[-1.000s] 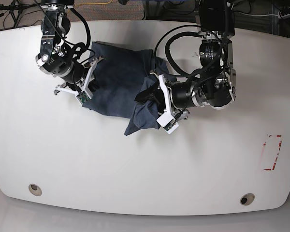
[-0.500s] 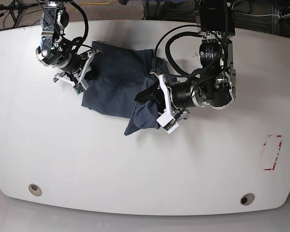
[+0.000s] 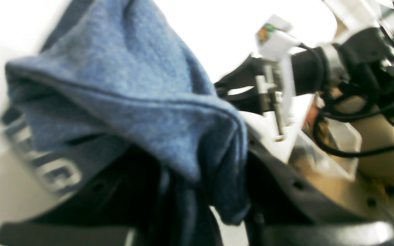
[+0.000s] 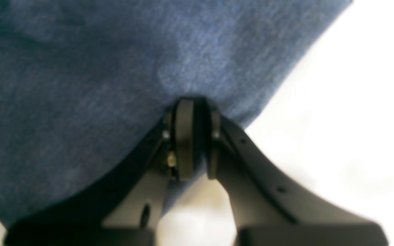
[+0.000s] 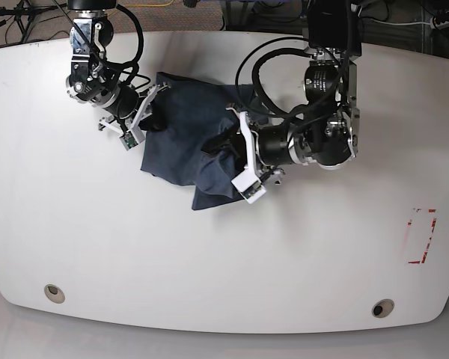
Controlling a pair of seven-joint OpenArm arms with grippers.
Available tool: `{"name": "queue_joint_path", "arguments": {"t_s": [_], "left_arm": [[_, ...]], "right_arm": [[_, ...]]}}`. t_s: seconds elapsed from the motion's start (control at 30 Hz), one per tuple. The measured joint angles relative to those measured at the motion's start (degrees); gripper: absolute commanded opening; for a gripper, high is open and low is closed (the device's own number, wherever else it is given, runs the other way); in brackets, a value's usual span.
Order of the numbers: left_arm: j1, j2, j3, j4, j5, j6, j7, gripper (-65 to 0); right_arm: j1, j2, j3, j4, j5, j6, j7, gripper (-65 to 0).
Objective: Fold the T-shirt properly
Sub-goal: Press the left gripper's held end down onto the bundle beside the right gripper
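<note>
The large dark navy-blue heathered cloth T-shirt [image 5: 191,142] lay bunched in a loose heap on the white oval table [image 5: 209,262], toward twelve o'clock of the tabletop, with both arms reaching into it from opposite sides.

The black-and-white right arm came down from the table's eleven o'clock corner, its wrist bent so that the right gripper [image 5: 148,120] met the shirt's nine o'clock edge. In the right wrist view the two black fingers [image 4: 185,136] stood pressed close together, pinched on a fold of the blue cloth that spread above and to the left of them.

The bulkier left arm dropped from one o'clock, its forearm folded back on itself and looped with black cables, the left gripper [image 5: 228,153] pointing toward nine o'clock into the heap's three o'clock side. In the left wrist view a hemmed fold of the shirt was draped over the black jaws and clenched between them; the fingertips themselves were buried in cloth and could not be seen.

Blurred white block letters [image 3: 43,157] showed on a dark band at that view's lower left, too soft to read. The shirt's sleeves and collar could not be told apart in the bundle.
</note>
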Motion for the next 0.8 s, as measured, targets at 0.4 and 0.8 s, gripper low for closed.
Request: {"name": "queue_joint_path", "arguments": {"t_s": [0.4, 0.8], "left_arm": [[0.0, 2.9, 2.4, -6.6, -0.2, -0.2, -0.6, -54.9], [0.1, 2.6, 2.4, -12.7, -0.4, -0.2, -3.3, -54.7]], "right_arm": [[0.2, -2.1, -1.5, -0.1, 0.0, 0.0, 0.4, -59.8], [0.2, -2.3, -1.8, 0.0, 0.4, 0.0, 0.3, -59.9]]}}
